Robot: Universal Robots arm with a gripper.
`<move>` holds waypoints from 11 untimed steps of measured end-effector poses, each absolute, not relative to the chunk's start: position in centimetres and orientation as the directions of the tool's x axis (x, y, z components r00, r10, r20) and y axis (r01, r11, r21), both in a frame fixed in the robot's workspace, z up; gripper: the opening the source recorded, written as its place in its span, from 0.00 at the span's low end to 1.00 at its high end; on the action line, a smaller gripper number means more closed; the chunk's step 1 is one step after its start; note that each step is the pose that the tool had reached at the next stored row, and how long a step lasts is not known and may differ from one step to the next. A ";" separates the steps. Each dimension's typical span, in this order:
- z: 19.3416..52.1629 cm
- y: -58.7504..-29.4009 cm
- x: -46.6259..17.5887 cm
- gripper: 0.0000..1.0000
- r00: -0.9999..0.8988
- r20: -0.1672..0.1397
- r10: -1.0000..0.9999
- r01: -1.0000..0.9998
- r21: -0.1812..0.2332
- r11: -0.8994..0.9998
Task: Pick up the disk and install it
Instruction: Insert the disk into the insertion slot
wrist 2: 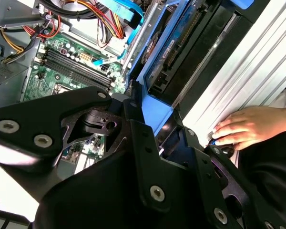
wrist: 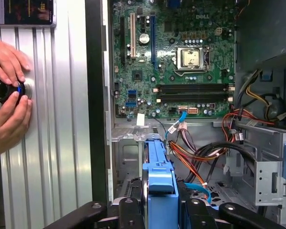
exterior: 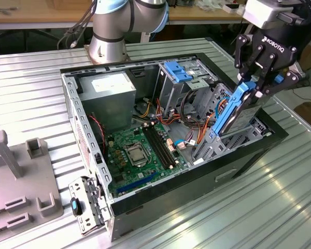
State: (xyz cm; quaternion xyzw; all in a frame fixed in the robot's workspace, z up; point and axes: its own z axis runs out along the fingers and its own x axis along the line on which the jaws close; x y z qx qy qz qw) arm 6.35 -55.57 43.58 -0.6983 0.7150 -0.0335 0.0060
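Exterior view: my gripper (exterior: 260, 85) pinches the upper end of the disk (exterior: 237, 111), which stands tilted, its lower end inside the open computer case (exterior: 160, 199). Second wrist view: the disk (wrist 2: 155, 112) sits clamped between the jaws. First wrist view: the disk (wrist: 159, 188) shows its blue end between them, with the motherboard (wrist: 181, 71) beyond.

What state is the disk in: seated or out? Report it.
Not seated. The disk stands tilted, lower end inside the case, upper end above its rim, gripped by the end effector.
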 end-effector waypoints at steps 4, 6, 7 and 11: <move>43.2 -55.6 6.4 0.37 -0.025 0.038 -0.999 -0.998 -0.056 0.023; 43.1 -55.7 6.4 0.37 -0.025 0.038 -0.999 -0.998 -0.056 0.023; 42.9 -55.7 6.4 0.37 -0.025 0.038 -0.999 -0.998 -0.056 0.023; 42.3 -55.9 6.4 0.37 -0.025 0.038 -0.999 -0.998 -0.056 0.023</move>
